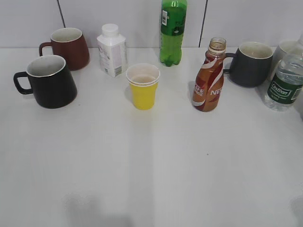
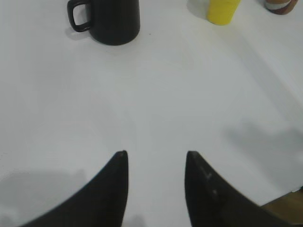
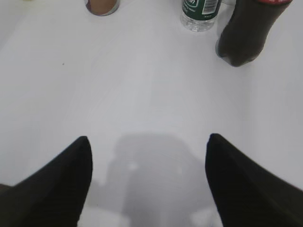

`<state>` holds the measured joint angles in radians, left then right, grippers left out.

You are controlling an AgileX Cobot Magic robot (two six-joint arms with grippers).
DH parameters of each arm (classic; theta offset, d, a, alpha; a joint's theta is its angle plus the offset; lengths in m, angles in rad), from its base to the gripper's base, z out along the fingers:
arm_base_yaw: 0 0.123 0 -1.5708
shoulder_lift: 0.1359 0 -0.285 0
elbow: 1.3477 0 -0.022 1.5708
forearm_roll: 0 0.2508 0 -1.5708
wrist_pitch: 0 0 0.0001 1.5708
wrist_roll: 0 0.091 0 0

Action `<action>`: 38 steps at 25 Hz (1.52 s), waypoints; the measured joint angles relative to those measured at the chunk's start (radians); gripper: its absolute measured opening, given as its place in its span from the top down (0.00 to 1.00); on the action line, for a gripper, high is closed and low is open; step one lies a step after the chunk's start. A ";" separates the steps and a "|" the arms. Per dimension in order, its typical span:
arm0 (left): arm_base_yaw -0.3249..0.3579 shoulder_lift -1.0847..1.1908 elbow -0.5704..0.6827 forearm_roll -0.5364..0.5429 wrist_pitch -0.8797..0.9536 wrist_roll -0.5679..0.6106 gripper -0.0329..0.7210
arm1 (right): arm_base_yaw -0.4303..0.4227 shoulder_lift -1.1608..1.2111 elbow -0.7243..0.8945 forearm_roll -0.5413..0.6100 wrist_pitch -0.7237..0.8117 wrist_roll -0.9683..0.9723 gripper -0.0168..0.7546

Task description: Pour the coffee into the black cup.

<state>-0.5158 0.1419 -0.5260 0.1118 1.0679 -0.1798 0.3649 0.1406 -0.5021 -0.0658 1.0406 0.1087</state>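
A brown coffee bottle with its cap off stands right of centre on the white table. A black cup with a white inside stands at the far left; it also shows in the left wrist view. My left gripper is open and empty over bare table, well short of the black cup. My right gripper is open and empty over bare table. The coffee bottle's base shows at the top of the right wrist view. Neither gripper shows in the exterior view.
A yellow paper cup stands in the middle. At the back stand a dark red mug, a white bottle, a green bottle and a dark grey mug. A water bottle and a dark cola bottle stand at the right.
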 joint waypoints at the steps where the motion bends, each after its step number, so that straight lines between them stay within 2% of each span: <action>1: 0.000 0.000 0.000 0.000 0.000 0.000 0.55 | 0.000 0.000 0.000 0.000 0.000 0.000 0.23; 14: 0.012 0.000 0.000 0.000 0.000 0.000 0.55 | -0.002 0.000 0.000 0.000 0.000 0.000 0.24; 21: 0.166 -0.002 0.000 0.000 0.000 0.000 0.55 | -0.007 0.000 0.000 0.000 0.000 0.000 0.24; 25: 0.249 -0.041 0.000 0.000 0.001 0.000 0.55 | -0.037 -0.003 0.000 0.000 0.000 0.000 0.24; 31: 0.358 -0.124 0.000 0.000 0.001 0.000 0.55 | -0.161 -0.062 0.000 0.000 0.000 0.000 0.24; 38: 0.419 -0.150 0.000 -0.001 0.001 0.000 0.55 | -0.287 -0.148 0.000 0.000 0.001 0.000 0.24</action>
<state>-0.0964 -0.0079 -0.5260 0.1105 1.0690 -0.1798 0.0775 -0.0071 -0.5021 -0.0656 1.0417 0.1087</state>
